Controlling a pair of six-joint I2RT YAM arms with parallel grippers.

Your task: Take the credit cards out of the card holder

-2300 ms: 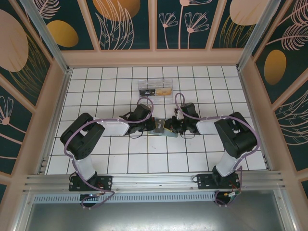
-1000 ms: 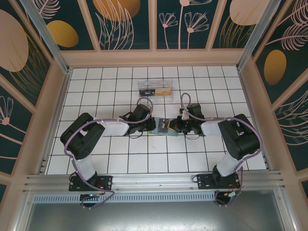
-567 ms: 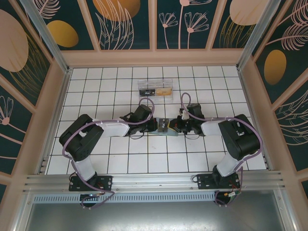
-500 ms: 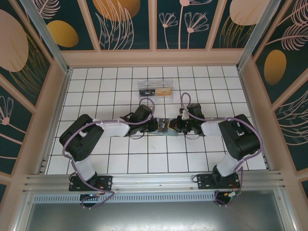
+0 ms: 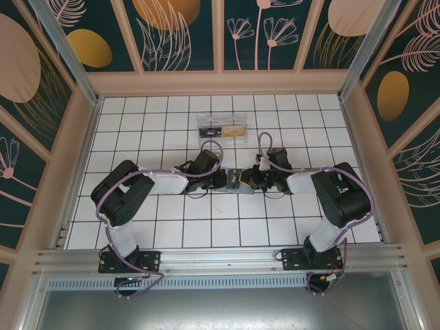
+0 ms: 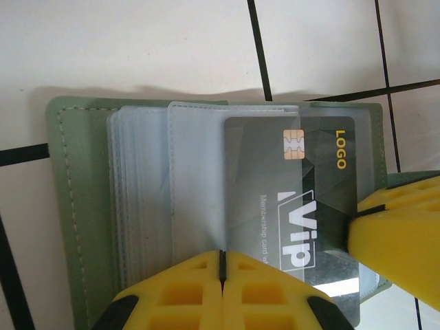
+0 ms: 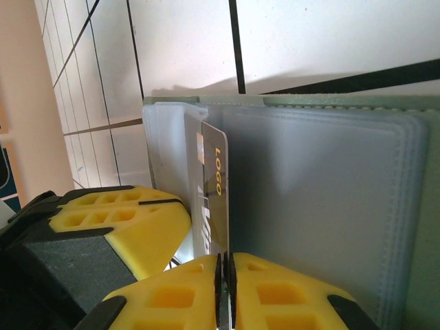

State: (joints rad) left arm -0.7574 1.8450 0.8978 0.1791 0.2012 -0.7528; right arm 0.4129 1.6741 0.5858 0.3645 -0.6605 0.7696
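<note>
Card holder open on surface; grey card half out of its sleeve, pinched in jaws of right gripper; left gripper, jaws pressed together, pins holder. Withdrawal incomplete.

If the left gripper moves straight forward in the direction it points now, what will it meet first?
Probably the card holder's clear sleeves, just beside the edge of the dark card: the left gripper, shut, sits low over them. Whether it would push them or slide above them, the depth does not show.
</note>
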